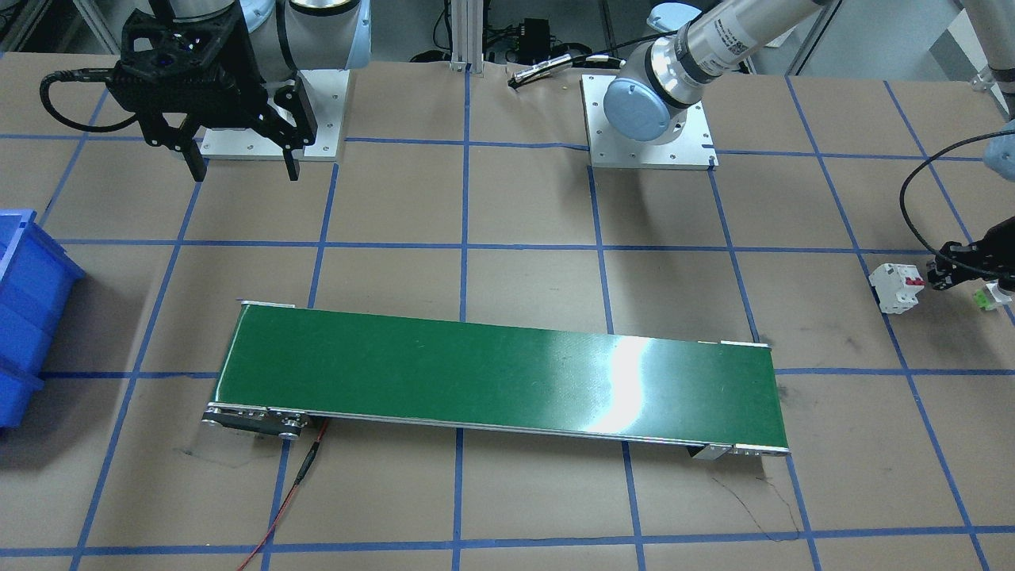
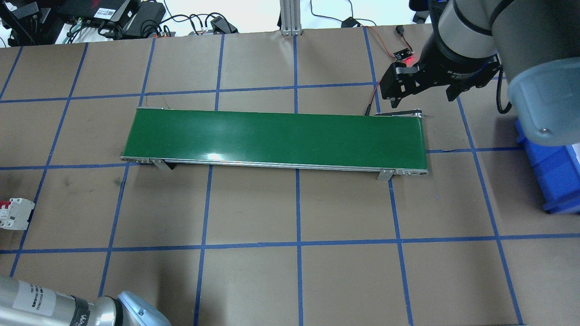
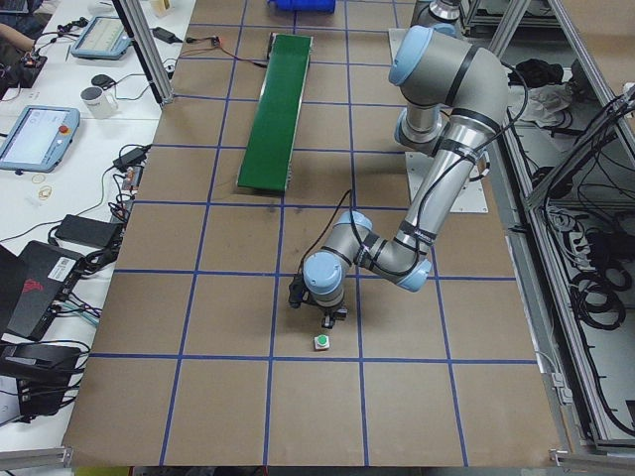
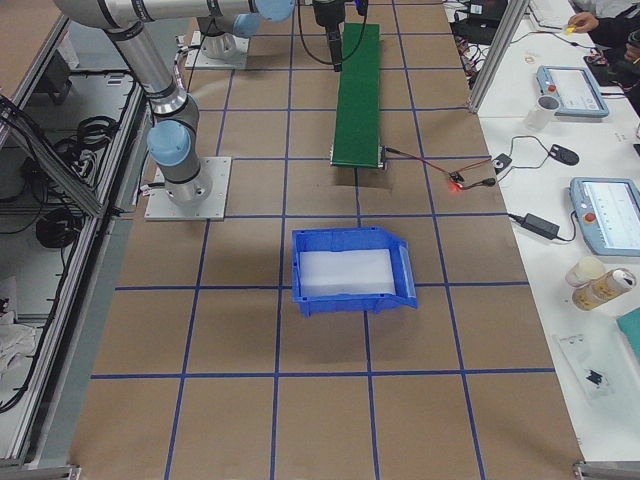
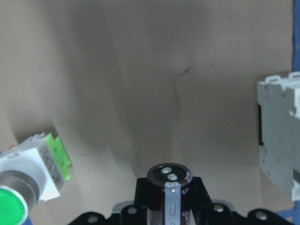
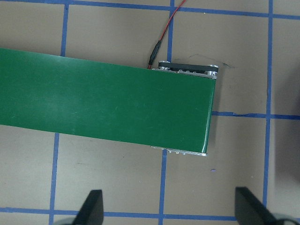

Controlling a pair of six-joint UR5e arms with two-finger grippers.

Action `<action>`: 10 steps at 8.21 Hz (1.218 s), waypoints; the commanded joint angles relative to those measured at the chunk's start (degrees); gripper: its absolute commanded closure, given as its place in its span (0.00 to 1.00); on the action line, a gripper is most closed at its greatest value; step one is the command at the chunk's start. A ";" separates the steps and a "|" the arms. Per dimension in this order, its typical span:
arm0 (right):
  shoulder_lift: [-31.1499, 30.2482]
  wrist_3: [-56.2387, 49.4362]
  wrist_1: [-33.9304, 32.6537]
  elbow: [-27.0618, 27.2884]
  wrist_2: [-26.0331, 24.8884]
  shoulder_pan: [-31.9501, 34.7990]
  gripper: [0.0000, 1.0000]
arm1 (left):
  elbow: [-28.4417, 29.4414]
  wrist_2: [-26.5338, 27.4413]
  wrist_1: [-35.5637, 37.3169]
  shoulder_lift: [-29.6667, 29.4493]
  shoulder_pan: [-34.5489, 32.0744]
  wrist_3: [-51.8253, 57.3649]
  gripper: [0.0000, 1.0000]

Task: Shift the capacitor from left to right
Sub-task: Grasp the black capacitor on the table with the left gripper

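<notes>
Push button: a small white-bodied push button with a round green cap sits on the brown-paper table, which is marked with blue tape lines. It is nearest the robot's left end and just beside the left gripper, apart from it.

Left gripper: the black two-finger left gripper is low at the table, between the push button and the circuit breaker. Its jaws stand narrow, with one black pad on each side of the capacitor.

Capacitor: the small black stubby cylindrical capacitor, with a silvery stripe down its side, is clamped between those pads. The end face in view shows two silvery dots. It is at the table's left end, well apart from the conveyor belt. I cannot tell whether it rests on the paper or is raised off it.

Circuit breaker: a white boxy plastic circuit breaker with red switches stands on the table near the left gripper, on its conveyor side.

Conveyor belt: a long flat green conveyor belt with silver metal end rollers lies along the middle of the table. A thin red wire trails from its right-hand end.

Right gripper: the black two-finger right gripper hangs high over the table by the belt's right-hand end, on the robot's side. Its fingers are spread wide, with bare paper showing between them.

Bin: a blue plastic open-fronted bin with a pale floor sits on the table beyond the belt's right end, farthest off.
</notes>
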 commanded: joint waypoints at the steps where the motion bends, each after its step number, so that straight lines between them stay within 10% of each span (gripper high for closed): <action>1: -0.05 0.00 0.00 0.00 0.00 0.00 0.00 | 2.19 0.62 -4.89 5.58 0.12 -1.11 1.00; 6: 0.04 0.00 0.00 0.00 0.00 0.00 0.00 | 6.42 -0.45 -23.00 20.80 -19.06 -31.71 1.00; 10: 0.04 0.00 0.00 0.00 0.00 0.00 0.00 | 6.59 -0.89 -23.11 17.85 -40.19 -51.16 1.00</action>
